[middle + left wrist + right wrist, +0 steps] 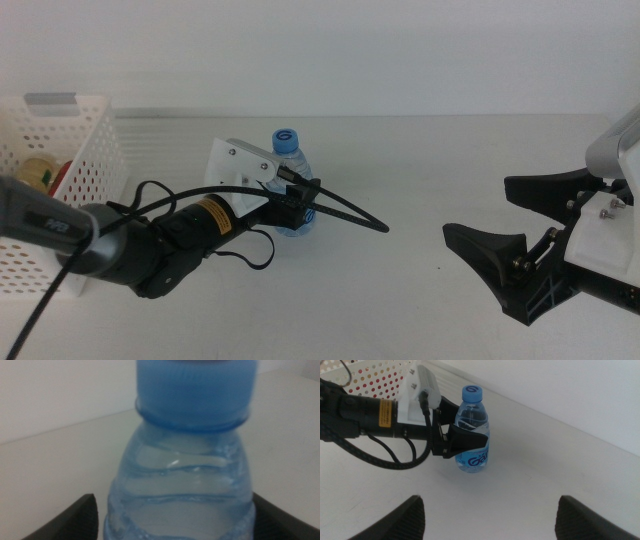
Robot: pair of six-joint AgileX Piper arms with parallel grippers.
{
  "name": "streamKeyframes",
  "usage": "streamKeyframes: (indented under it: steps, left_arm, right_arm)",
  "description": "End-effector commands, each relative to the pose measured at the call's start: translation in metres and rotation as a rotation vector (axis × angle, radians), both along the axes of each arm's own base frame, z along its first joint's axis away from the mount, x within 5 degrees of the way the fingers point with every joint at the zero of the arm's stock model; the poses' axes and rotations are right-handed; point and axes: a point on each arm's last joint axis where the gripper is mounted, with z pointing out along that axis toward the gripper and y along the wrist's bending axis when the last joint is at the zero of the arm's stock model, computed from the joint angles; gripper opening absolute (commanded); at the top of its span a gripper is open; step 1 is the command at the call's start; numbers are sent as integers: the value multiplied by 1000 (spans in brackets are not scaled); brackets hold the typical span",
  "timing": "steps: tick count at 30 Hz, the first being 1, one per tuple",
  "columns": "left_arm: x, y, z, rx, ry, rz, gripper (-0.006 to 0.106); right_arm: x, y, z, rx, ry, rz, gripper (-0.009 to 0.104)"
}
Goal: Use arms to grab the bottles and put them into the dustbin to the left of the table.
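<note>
Standing upright near the middle of the plain white tabletop (420, 150): a short clear plastic water bottle with a blue cap (290, 180), dark blue lettering "Ga…" readable on its blue label, rest hidden. Left pincer (296, 203) straddling the bottle's body, black fingers spread on either side, contact impossible to tell. At nine o'clock, a white perforated plastic basket (95, 150) holding a red can (62, 172). At four o'clock, right pincer (510, 235) spread wide, empty.

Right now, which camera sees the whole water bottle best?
The right wrist view: the water bottle stands whole, cap to base, with the left gripper around it. The middle view hides its lower half behind that gripper; the left wrist view shows only cap and shoulders.
</note>
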Motion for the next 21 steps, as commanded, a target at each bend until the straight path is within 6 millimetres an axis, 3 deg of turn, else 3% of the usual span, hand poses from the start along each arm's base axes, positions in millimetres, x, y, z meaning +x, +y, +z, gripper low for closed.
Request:
streamKeyframes:
  steps: [1,8,12,17,21]
  left_arm:
    - [7,-3,29,-125,-134,6,90]
    - [9,-3,20,-205,-202,20,89]
    - [10,-2,14,-217,-216,25,81]
    - [10,-3,14,-212,-215,14,52]
    - [7,-4,14,-213,-207,-8,16]
  right_arm:
    - [1,0,15,47,-98,-3,68]
    - [1,0,15,47,-98,-3,68]
    - [1,0,15,47,-98,-3,68]
    - [1,0,15,47,-98,-3,68]
    - [1,0,15,47,-98,-3,68]
